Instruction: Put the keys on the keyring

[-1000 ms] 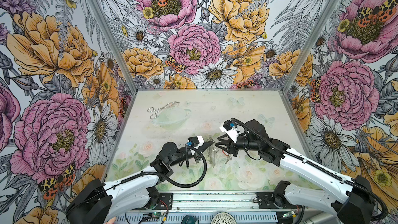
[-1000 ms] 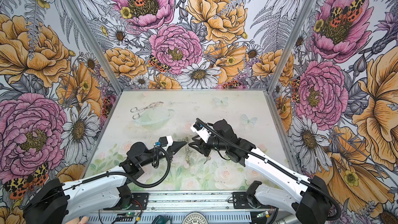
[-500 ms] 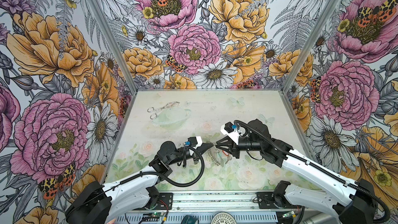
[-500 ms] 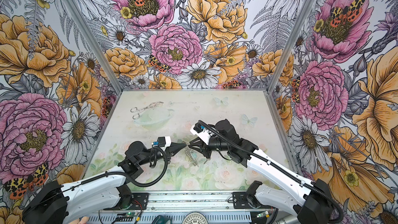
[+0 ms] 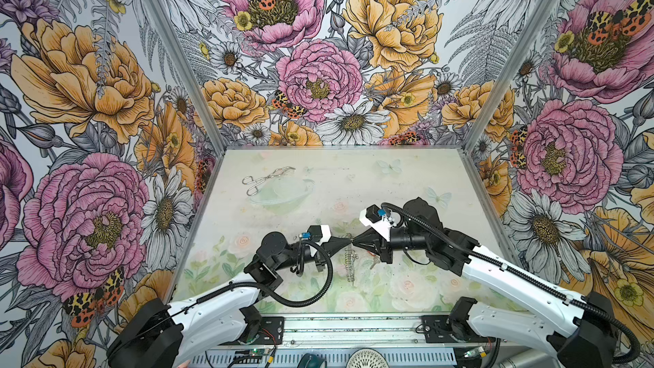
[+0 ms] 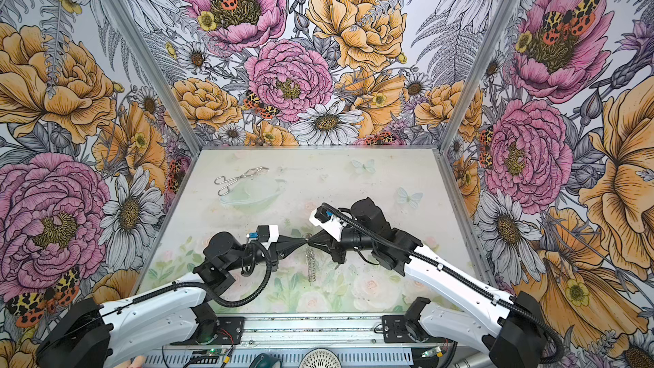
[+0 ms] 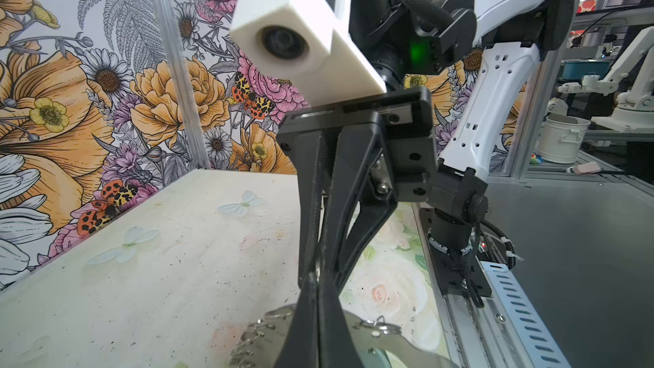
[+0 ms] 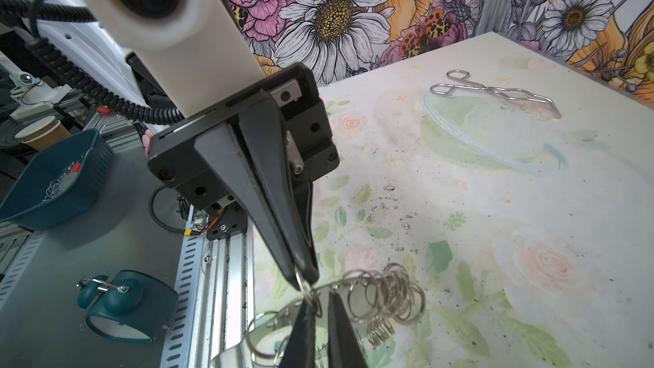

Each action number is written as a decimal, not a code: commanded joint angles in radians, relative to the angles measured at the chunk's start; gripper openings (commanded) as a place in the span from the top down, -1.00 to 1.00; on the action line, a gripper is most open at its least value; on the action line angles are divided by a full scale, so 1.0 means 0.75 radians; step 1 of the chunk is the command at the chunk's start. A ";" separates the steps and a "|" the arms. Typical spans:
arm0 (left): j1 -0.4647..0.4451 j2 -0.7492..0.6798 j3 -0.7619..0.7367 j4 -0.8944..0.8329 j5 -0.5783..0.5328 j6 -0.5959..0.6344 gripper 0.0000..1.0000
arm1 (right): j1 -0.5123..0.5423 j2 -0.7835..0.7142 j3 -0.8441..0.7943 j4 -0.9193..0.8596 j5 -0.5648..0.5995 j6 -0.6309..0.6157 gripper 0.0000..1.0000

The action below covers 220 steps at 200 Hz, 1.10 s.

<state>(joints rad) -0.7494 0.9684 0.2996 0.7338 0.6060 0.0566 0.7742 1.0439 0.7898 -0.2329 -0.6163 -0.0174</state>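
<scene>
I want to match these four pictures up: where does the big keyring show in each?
In a top view: keyring hangs edge-on, low centre.
In a top view: keyring likewise low centre, edge-on.
Left wrist: keyring partly hidden behind left gripper.
Right wrist: keyring at right gripper, small rings fanned out.
Shared landmark: both grippers' tips meeting at its top.

Pale table [image 5: 407,178] w/ faded floral and bowl print, seen in both top views; dark specks [image 8: 389,207] scattered approx. mid-surface. Silver tongs [image 5: 268,180] lie flat at far left, near back wall. Small keys [image 5: 374,261] w/ red tag lie near front centre, partly hidden.
</scene>
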 commanded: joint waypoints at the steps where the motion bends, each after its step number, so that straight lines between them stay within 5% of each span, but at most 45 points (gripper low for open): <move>1: 0.011 -0.011 0.003 0.070 0.053 -0.021 1.00 | 0.014 0.005 -0.002 0.045 -0.019 -0.018 0.86; 59: 0.010 -0.042 0.012 -0.111 -0.025 0.079 1.00 | 0.017 -0.007 0.035 -0.014 0.092 0.001 1.00; 91: 0.026 -0.106 0.006 -0.296 -0.086 0.163 0.61 | 0.045 0.049 0.154 -0.255 0.263 -0.038 1.00; 131: 0.075 -0.196 -0.019 -0.393 -0.094 0.174 0.49 | 0.104 0.169 0.336 -0.590 0.417 -0.091 1.00; 220: 0.074 -0.093 0.024 -0.392 0.068 0.168 0.48 | 0.192 0.297 0.542 -0.795 0.425 -0.207 1.00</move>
<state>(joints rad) -0.6907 0.8860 0.2989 0.4381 0.5961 0.1680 0.9051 1.2449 1.1419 -0.7879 -0.3061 -0.1261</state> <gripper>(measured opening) 0.263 0.047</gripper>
